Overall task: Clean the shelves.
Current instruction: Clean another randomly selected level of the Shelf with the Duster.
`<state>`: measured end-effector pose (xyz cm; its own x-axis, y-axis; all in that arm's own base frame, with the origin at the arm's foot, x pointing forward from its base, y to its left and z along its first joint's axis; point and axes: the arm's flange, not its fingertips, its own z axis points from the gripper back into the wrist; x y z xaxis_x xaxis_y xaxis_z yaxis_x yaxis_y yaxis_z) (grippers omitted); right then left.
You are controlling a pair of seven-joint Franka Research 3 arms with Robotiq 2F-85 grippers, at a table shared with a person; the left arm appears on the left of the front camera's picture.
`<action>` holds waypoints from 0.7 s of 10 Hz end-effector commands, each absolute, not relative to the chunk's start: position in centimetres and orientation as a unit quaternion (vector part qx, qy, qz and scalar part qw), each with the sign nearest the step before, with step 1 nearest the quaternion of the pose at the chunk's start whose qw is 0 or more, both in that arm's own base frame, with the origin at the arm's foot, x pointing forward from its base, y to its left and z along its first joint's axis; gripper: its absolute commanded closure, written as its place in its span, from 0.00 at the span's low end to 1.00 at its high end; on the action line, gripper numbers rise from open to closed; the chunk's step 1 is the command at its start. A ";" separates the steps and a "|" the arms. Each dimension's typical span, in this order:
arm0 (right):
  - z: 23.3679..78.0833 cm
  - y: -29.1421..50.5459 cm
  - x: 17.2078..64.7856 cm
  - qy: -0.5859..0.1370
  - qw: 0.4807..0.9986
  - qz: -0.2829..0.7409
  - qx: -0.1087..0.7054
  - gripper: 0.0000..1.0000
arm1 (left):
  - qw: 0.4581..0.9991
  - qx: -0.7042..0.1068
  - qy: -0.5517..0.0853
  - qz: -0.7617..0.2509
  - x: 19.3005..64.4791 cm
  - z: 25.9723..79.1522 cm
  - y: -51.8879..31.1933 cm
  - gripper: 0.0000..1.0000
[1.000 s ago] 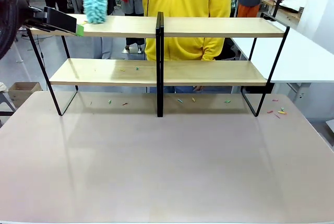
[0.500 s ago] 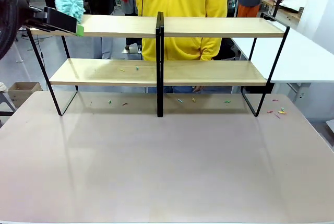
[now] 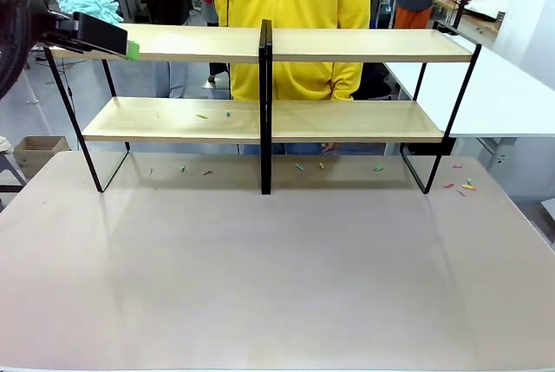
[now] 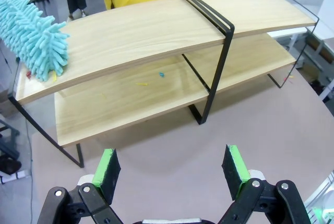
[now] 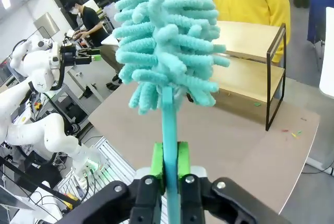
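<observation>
Beige tabletop (image 3: 277,268) carries the shelves (image 3: 347,45) along its far edge, coloured scraps (image 3: 227,114) on the lower board; right gripper (image 5: 169,164) clamps a teal duster (image 5: 167,41) head-up, seemingly readied for sweeping, while left gripper (image 4: 171,167) gapes empty.

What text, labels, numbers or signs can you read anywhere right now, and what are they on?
None readable: no word, number or sign shows on the shelves, the table, the left gripper, the right gripper, the gripped duster or the person's duster.
</observation>
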<state>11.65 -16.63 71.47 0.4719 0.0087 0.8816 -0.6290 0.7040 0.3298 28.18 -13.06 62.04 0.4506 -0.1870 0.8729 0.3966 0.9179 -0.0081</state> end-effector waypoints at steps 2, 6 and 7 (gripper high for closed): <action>71.7 -16.8 10.6 -0.475 0.791 0.199 0.329 0.88 | 0.844 -0.105 -0.497 -0.171 28.2 62.1 -13.0 0.00; 71.5 -16.6 11.7 -0.473 0.793 0.201 0.328 0.88 | 0.844 -0.105 -0.497 -0.171 28.2 62.1 -13.0 0.00; 72.5 -13.8 13.6 -0.443 0.790 0.270 0.326 0.88 | 0.844 -0.105 -0.497 -0.171 28.2 62.1 -13.0 0.00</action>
